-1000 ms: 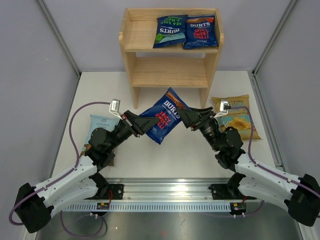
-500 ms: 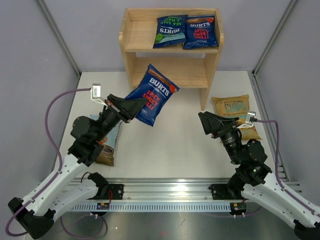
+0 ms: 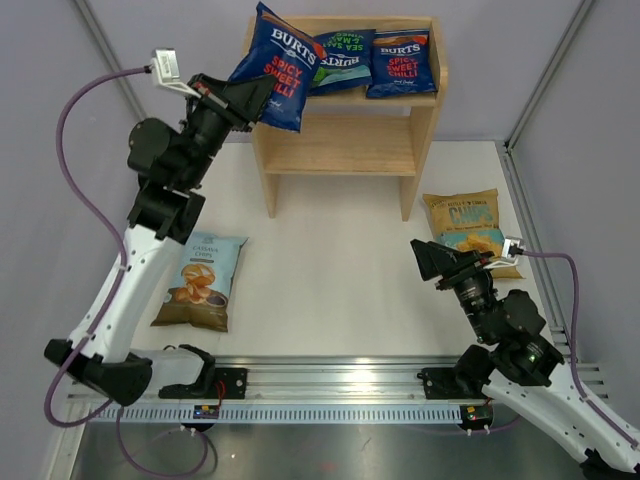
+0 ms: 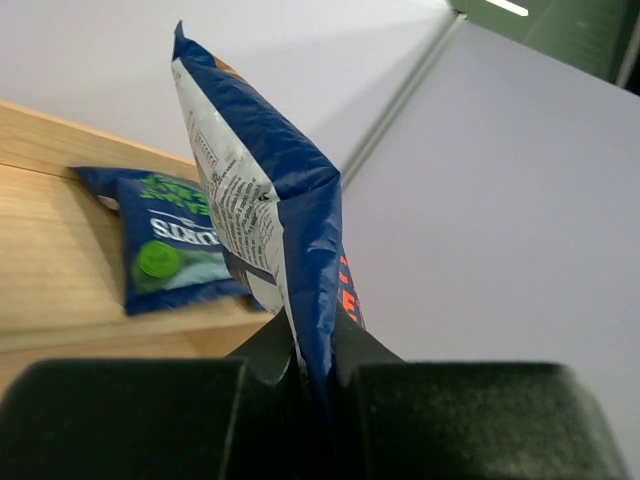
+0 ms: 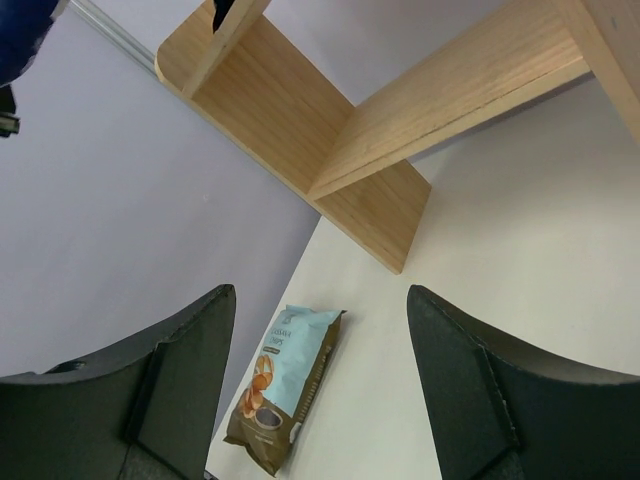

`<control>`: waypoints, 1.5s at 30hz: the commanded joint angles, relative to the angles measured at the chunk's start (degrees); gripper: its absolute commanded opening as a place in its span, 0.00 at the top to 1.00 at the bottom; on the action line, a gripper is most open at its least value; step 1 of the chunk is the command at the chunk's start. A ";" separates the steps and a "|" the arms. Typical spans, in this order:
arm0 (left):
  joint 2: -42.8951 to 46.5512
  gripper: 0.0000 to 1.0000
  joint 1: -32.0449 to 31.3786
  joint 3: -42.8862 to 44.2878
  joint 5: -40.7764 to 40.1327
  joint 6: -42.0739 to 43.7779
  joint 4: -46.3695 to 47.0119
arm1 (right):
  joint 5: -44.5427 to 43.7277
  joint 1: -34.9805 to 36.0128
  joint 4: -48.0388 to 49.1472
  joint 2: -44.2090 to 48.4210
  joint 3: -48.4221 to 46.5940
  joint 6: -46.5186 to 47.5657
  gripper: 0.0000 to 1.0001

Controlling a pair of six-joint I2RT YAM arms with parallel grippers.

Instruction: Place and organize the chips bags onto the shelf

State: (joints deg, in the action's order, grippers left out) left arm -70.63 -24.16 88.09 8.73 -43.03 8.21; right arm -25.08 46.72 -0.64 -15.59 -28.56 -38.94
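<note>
The light-wood shelf (image 3: 340, 145) holds two dark-blue crinkly bags (image 3: 340, 62). The left claw (image 3: 260, 100) clamps a third dark-blue bag (image 3: 278, 62) over its left end. The right claw (image 3: 424, 259) is released. The pale blue-tan bag (image 3: 205, 280) at the left edge of the table (image 3: 330, 270) and the yellow bag (image 3: 462, 222) at the right edge await placement.

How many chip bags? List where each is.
5. Green-label bag and red-label bag on the shelf top; blue bag in the left gripper; pale bag and yellow bag on the table.

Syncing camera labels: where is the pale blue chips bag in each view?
Top external: the pale blue chips bag lies flat at lower left; the shelf is at top centre.
Left wrist: not in it; the shelf shows at left.
Right wrist: bag at bottom centre, the shelf above it.
Shared landmark: the shelf.
</note>
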 commanded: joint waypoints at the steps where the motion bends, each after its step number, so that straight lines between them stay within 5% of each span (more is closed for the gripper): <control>1: -6.70 0.94 2.10 8.82 -1.87 1.63 -1.62 | -3.13 0.13 -4.97 2.49 -2.56 -0.87 0.23; 16: -29.90 0.95 4.04 30.99 -11.19 3.47 -2.05 | -1.55 0.21 -12.19 6.45 -5.28 -2.02 0.23; 25: -34.66 0.95 4.12 33.72 -13.04 5.58 -3.72 | -0.58 0.13 -13.33 7.16 -5.90 -2.37 0.23; 33: -31.86 0.95 4.12 27.13 -12.25 1.21 -6.45 | -0.41 0.13 -14.03 7.16 -6.78 -2.63 0.23; 39: -33.87 0.89 4.30 30.81 -9.09 -3.64 -11.63 | -0.32 0.13 -14.12 6.98 -7.21 -3.07 0.23; 45: -33.61 0.72 4.91 31.96 -7.67 -5.49 -16.20 | -0.23 0.13 -14.82 7.42 -7.65 -3.34 0.23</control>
State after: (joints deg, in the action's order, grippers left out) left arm -105.19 -19.70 117.45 -1.13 -46.70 -5.58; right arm -25.76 46.72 -15.44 -8.86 -33.93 -41.82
